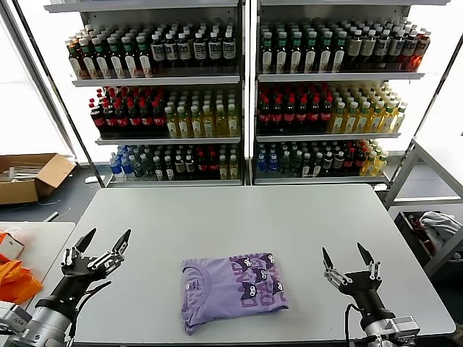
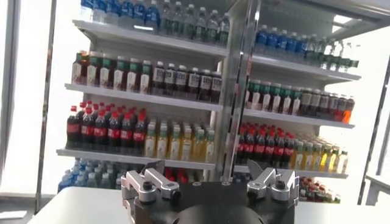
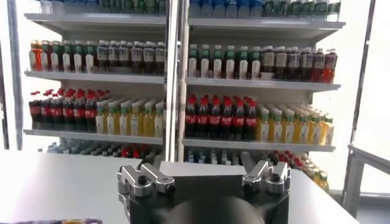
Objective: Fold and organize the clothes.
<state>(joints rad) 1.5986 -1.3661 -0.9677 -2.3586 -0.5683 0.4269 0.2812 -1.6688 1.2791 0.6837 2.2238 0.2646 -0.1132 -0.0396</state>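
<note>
left gripper [image 1: 101,244] spread | right gripper [image 1: 348,257] spread | folded T-shirt [image 1: 231,289] between, untouched

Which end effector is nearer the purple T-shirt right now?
Right, narrowly. The right end effector hangs open just off the folded purple T-shirt on its right side; the left end effector is open, off the shirt's left side and a bit farther away. Neither touches it.

A shop-like mock-up or test lab is suggested: two tall metal shelving units [image 1: 246,94] are stocked in neat rows with bottled drinks [image 1: 181,119], set behind a plain grey table [image 1: 253,224]. An open cardboard box [image 1: 29,177] is seen on the floor, beside bright window panels
</note>
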